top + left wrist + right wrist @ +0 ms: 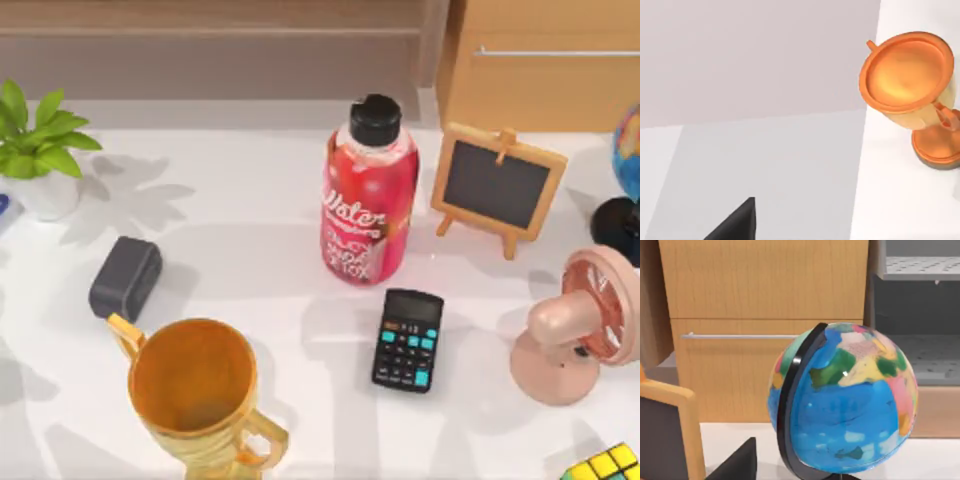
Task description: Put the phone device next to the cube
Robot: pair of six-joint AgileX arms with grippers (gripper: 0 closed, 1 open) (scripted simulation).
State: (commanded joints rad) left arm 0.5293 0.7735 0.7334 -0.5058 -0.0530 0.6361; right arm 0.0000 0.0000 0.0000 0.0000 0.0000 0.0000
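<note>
Only partly seen, cube at table's front-right corner.

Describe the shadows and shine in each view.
Top view: leafy shadows fall across the white table beside the plant; the bottle glints. Left wrist view: the trophy glows inside its bowl. Right wrist view: the globe is evenly lit.

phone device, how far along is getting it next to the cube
Nothing is done yet: the phone device is a sliver at the table's left edge by the plant pot, and the cube is at the bottom right corner. Neither is held. Left to do: grasp, carry across, set down beside the cube.
</note>
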